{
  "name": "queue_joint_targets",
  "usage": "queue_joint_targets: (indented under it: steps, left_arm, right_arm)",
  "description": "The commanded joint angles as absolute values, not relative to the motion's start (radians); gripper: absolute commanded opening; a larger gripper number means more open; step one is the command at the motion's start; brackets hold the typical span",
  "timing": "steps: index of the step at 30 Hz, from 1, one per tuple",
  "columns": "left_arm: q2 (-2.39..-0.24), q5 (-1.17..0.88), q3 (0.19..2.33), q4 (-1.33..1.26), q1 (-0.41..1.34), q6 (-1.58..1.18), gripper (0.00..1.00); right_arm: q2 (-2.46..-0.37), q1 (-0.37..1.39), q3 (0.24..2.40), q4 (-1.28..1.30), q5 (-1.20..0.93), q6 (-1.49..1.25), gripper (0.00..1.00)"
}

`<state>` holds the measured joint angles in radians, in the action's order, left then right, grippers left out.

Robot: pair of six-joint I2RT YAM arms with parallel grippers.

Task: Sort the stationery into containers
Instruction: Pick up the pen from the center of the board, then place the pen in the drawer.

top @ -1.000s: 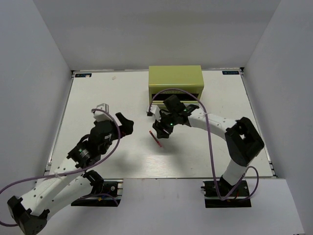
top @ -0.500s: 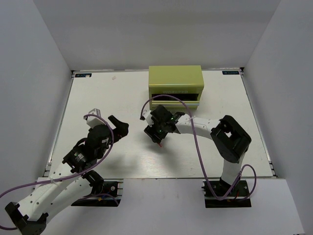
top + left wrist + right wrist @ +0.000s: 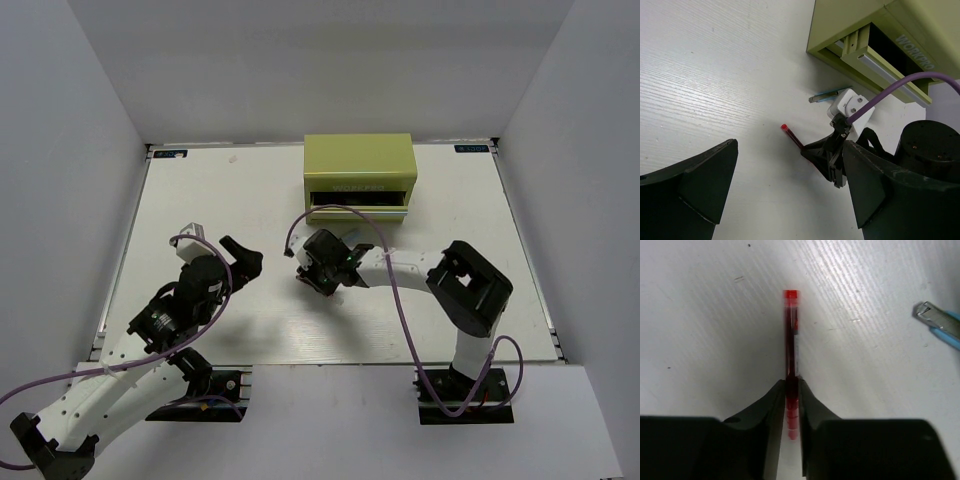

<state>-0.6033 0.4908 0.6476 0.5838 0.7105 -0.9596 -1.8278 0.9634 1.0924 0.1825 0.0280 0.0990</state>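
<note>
My right gripper [image 3: 318, 274] is low over the table in front of the chest, shut on the red pen [image 3: 791, 335]. The pen pokes out past the fingertips, lying close along the table. It also shows in the left wrist view [image 3: 791, 135]. The pale blue-silver pen [image 3: 829, 95] lies on the table just in front of the chest, and its end shows in the right wrist view [image 3: 940, 324]. The yellow-green chest [image 3: 359, 166] stands at the back with one drawer [image 3: 886, 69] pulled out. My left gripper [image 3: 246, 262] is open and empty, left of the right gripper. The dark grey and teal pens are out of view.
White walls close in the table on the left, back and right. The right arm's purple cable [image 3: 335, 212] loops in front of the open drawer. The right arm's links [image 3: 470, 285] lie across the table's right half.
My right gripper moved left and nearer, came down over the red pen and shut on it. My left arm shifted only slightly, then held still.
</note>
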Motion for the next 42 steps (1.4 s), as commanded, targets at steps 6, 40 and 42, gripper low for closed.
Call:
queue_joint_targets:
  steps: [6,40,42]
  left_arm:
    - [-0.6,0.483,0.638,0.607,0.709,-0.976,0.95]
    - [-0.755,0.331,0.549,0.322,0.709,-0.957,0.95]
    - [-0.755,0.331,0.54,0.322,0.709,-0.957,0.95]
  right_arm:
    - [-1.747,0.937,0.999,0.278,-0.189,0.214,0.0]
    - [-1.649,0.535,1.411,0.235,-0.221,1.058,0.0]
    - [-1.654,0.525,1.408,0.261,-0.242,1.071,0.0]
